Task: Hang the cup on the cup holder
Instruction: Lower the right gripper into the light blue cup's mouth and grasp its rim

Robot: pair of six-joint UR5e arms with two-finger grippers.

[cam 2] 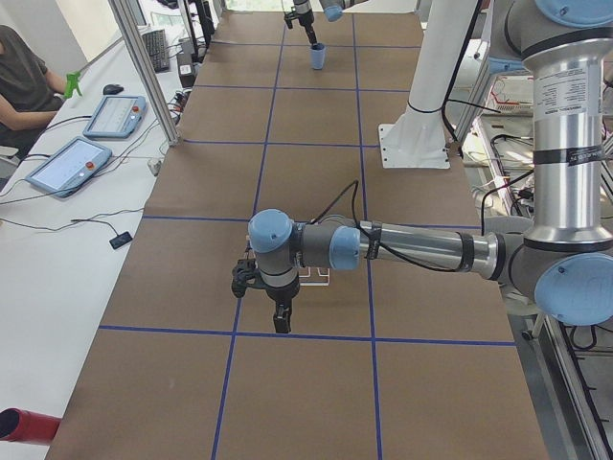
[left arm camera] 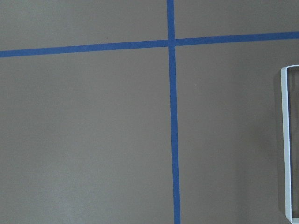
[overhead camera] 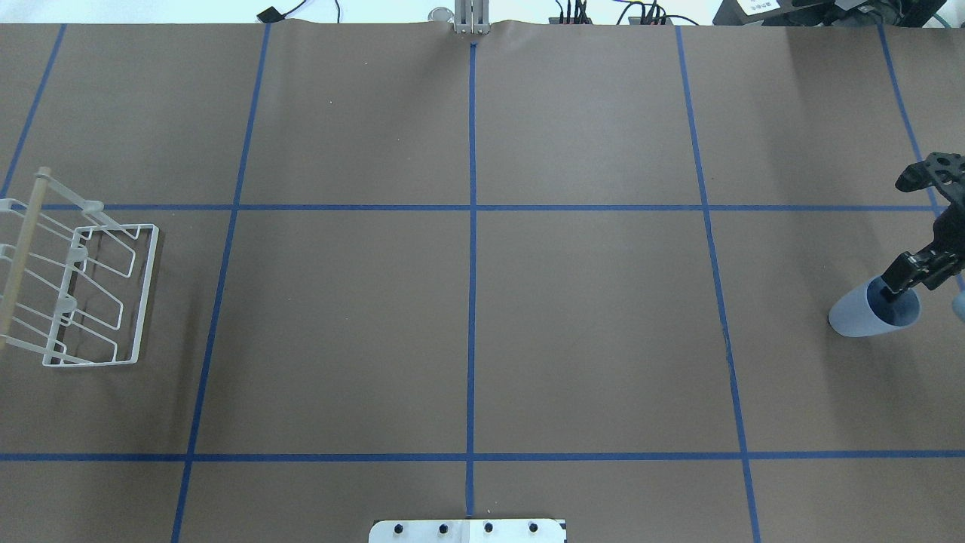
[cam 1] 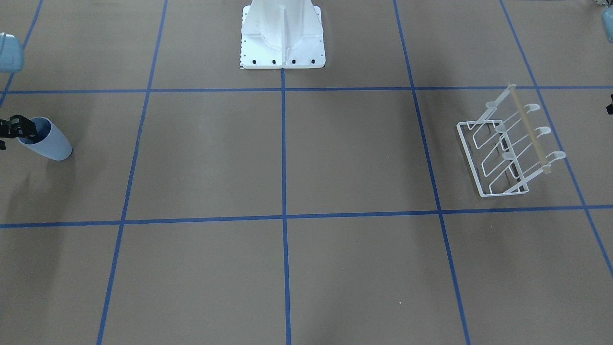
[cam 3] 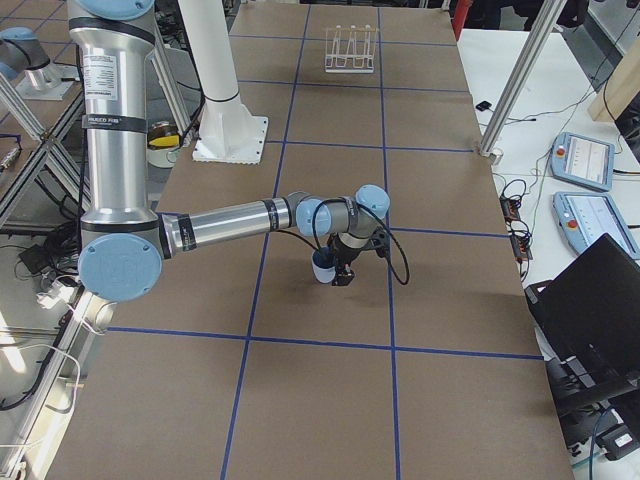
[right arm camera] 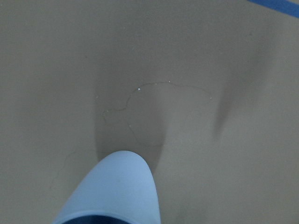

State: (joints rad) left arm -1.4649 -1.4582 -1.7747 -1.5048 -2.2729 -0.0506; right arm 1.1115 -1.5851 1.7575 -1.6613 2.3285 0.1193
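Observation:
The light blue cup stands upright near the table's right end; it also shows in the front view and the right wrist view. My right gripper comes down onto its rim with one finger inside and one outside, starting to close on the cup's wall. It also shows in the front view. The white wire cup holder with its wooden dowel stands at the left end, empty. My left gripper hangs high beside the holder. I cannot tell whether it is open.
The white robot base stands at the middle of the near edge. Blue tape lines divide the brown table top into squares. The left wrist view shows one edge of the holder's base frame. Tablets and an operator are beside the table.

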